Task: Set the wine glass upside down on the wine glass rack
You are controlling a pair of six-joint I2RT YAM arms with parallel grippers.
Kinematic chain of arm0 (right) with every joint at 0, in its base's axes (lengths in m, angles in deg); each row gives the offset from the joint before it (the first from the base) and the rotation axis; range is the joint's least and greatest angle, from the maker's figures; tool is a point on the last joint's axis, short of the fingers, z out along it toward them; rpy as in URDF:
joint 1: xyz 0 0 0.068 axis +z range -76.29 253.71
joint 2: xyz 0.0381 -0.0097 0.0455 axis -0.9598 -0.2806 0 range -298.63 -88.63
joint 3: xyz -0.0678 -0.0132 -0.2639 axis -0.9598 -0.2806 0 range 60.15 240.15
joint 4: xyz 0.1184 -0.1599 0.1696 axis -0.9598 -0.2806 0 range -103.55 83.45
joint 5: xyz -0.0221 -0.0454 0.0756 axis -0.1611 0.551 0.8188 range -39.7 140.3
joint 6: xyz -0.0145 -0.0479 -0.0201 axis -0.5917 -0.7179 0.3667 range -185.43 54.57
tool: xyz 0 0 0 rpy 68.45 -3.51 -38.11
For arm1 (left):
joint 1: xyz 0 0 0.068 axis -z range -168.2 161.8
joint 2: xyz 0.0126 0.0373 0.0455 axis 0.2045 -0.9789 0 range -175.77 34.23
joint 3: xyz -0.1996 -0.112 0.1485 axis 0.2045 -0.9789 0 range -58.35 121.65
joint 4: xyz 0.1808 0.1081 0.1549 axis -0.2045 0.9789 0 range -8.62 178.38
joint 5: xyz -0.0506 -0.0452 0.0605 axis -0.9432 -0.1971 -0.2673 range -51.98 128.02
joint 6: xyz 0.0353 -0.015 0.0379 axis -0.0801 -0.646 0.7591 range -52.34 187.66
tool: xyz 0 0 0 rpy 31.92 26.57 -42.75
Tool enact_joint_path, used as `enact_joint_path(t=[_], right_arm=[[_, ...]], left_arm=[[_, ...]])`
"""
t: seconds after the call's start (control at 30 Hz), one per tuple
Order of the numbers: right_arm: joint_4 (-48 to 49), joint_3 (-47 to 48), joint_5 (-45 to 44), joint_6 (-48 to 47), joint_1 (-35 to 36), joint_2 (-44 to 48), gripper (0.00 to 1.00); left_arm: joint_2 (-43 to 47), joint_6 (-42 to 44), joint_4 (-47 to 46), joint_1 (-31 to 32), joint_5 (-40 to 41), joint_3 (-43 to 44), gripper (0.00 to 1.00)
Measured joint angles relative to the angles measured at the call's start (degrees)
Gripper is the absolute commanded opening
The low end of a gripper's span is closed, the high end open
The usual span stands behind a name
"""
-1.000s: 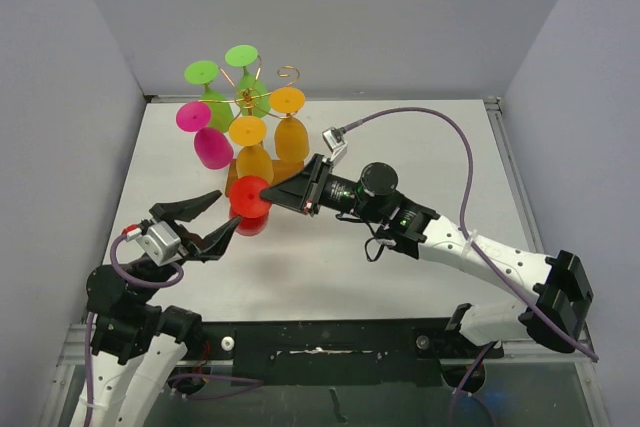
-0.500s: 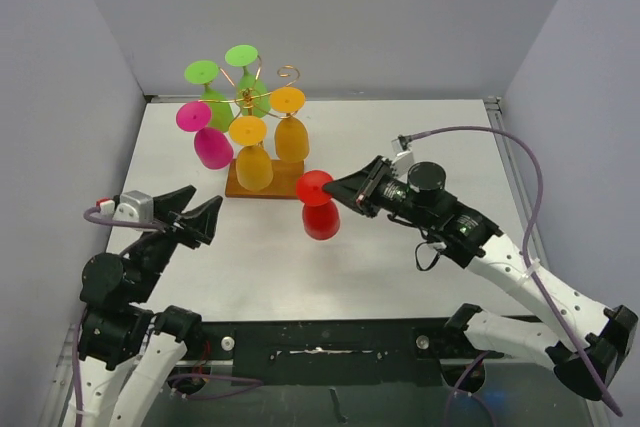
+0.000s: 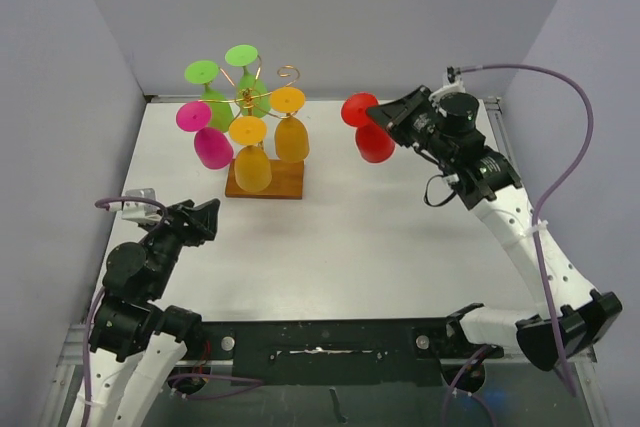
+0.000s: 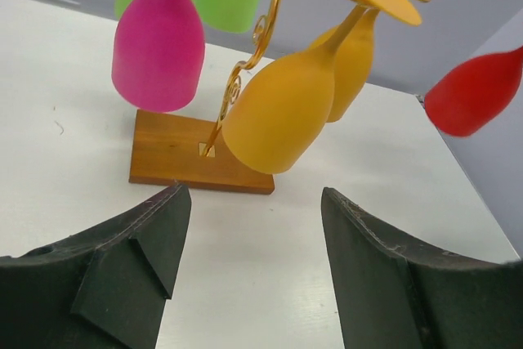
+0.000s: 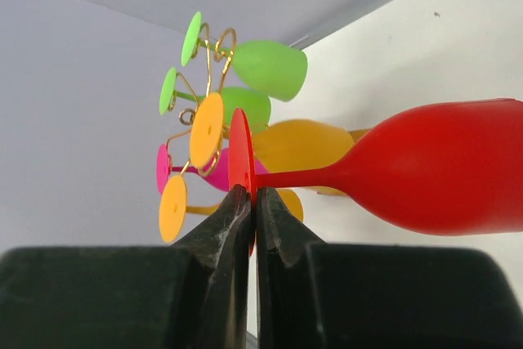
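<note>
A white table (image 3: 400,247) sits between grey walls (image 3: 330,7). The right gripper (image 3: 380,117) is pinched on the foot of the red wine glass (image 3: 375,142), holding it upside down above the table, well right of the wine glass rack (image 3: 266,180). The rack carries five coloured glasses (image 3: 212,147). The left gripper (image 3: 203,215), jaws apart and empty, hovers front left.

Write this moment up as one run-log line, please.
right gripper: shut on foot of red wine glass, inverted, right of wine glass rack | left gripper: open, empty | rack: five glasses hanging
</note>
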Motion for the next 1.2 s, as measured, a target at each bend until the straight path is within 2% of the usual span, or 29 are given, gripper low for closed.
enact_joint_path(t=[0.17, 0.27, 0.6, 0.9, 1.2], right_arm=[[1.7, 12.3, -0.1, -4.7, -0.4, -11.2, 0.00], [6.2, 16.9, -0.9, -6.9, -0.7, -17.2, 0.00], [15.5, 25.9, -0.2, -8.2, -1.0, -31.3, 0.00], [20.5, 37.7, 2.7, -7.2, 0.2, -40.4, 0.00], [23.9, 44.7, 5.9, -6.5, 4.4, -46.6, 0.00]], left_arm=[[2.0, -1.3, 1.1, 0.0, 2.5, -3.3, 0.63], [3.0, -2.2, 1.8, 0.0, 3.8, -4.6, 0.63], [3.7, -2.6, 2.1, 0.0, 6.1, -4.7, 0.63], [3.7, -2.6, 2.1, 0.0, 6.3, -4.7, 0.63], [4.3, -2.9, 2.1, 0.0, 6.3, -4.7, 0.63]])
